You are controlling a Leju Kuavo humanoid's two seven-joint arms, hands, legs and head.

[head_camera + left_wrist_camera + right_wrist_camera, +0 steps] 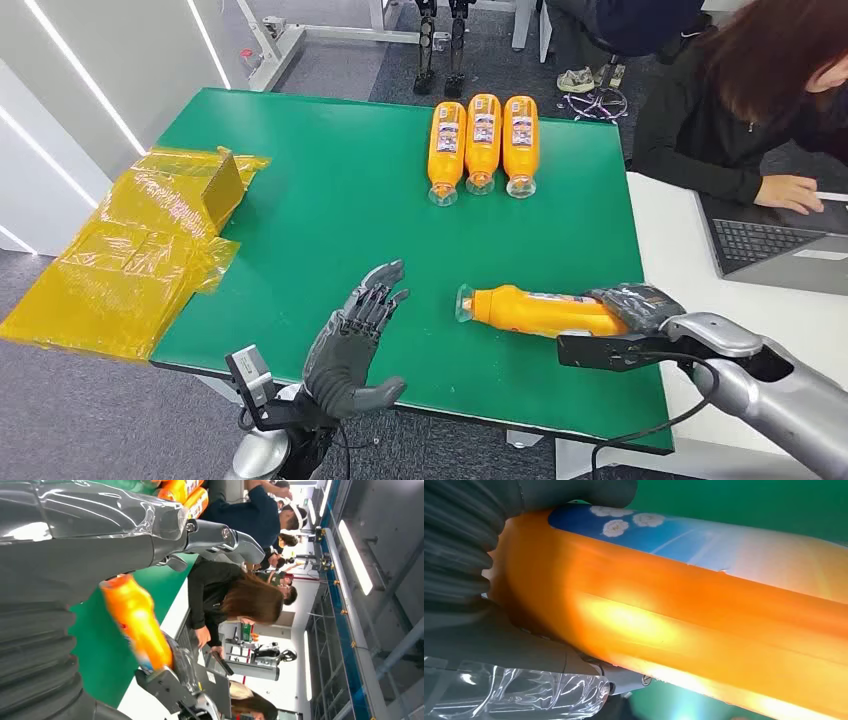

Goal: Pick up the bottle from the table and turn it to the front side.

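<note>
Orange plastic bottle (pixel 540 311) is held sideways above the near right of the green surface (pixel 330 190), base gripped by the right hand (pixel 640 305), whose fingers are mostly hidden. Left hand (pixel 355 345) hovers nearby, fingers spread, empty. Three orange bottles (pixel 483 143) lie at the far edge; yellow plastic bags (pixel 130 250) overhang left.

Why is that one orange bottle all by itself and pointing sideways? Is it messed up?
Not damaged, just apart. Three bottles lie neatly side by side at the far edge of the green table, but the fourth bottle is held crosswise above the table near the front, because the right hand is gripping its base.
</note>
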